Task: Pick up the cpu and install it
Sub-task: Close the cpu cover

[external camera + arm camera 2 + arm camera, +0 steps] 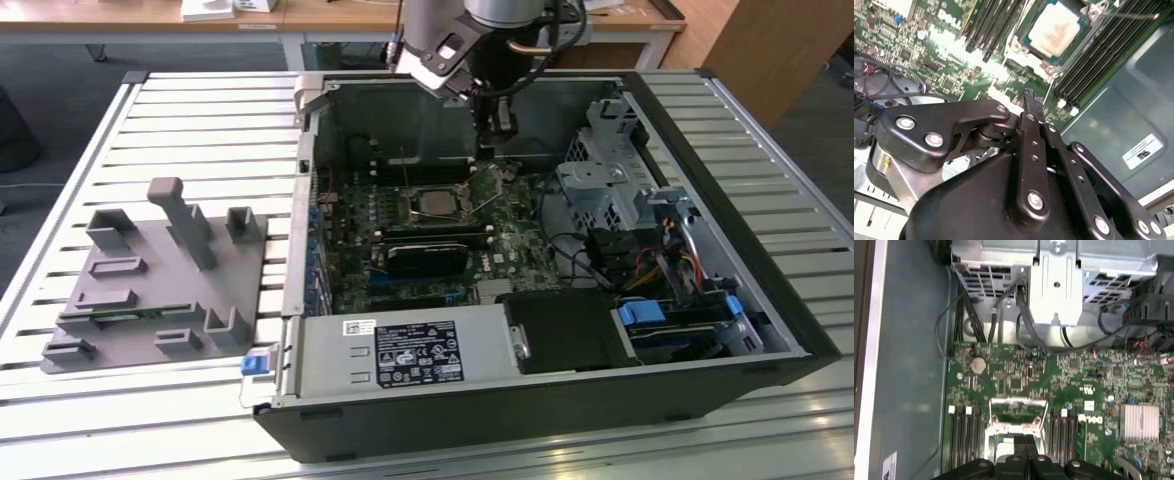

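My pincer (1030, 100) closed, empty, above cpu (1056, 27) lying in open socket (1021, 52); if it sits askew, pins may bend.

Open case (467, 420) on slatted table (200, 110). Gripper (491, 150) hangs over motherboard (358, 205), near the cpu (434, 203) lying flat on it. Grey fixture (134, 290) lies at the exterior view's left.

End effector (490, 150) points down, fingers (1020, 455) together.
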